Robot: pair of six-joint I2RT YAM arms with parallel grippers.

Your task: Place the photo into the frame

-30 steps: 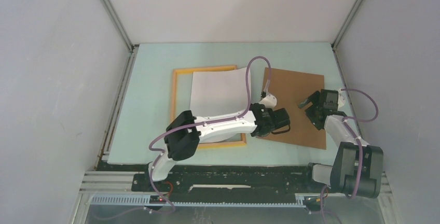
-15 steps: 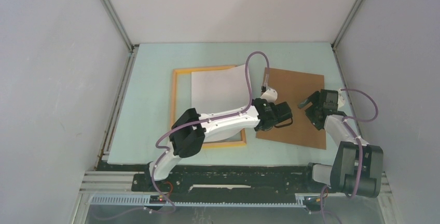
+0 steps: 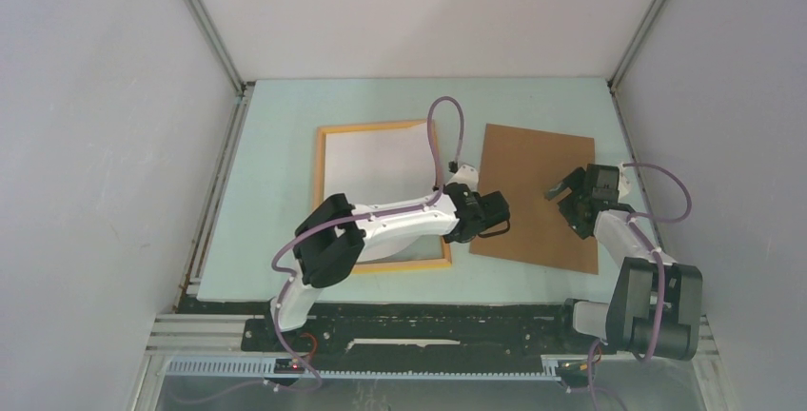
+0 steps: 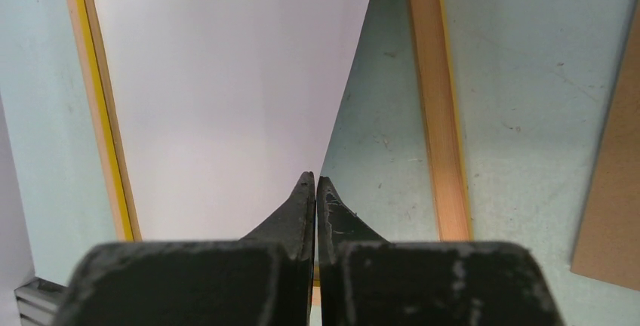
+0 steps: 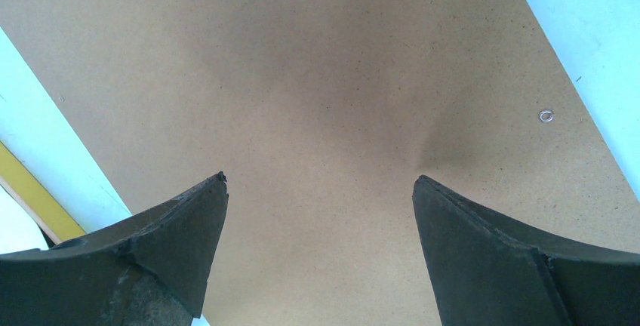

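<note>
on the pale green counter [image 3: 276,145] lies the frame [image 3: 320,192], and the photo [image 3: 381,164] rests white side up inside its rails. its left edge runs close along the left rail, and its right edge slants away from the right rail. the left claw [image 4: 315,179] is pressed together, pinching the photo's near right corner. beside the frame, to its right, lies a brown board [image 3: 533,173]. the right claw [image 5: 321,179] hangs over the board, fingers spread wide. a small metal ring [image 5: 546,115] sits on the board.
</note>
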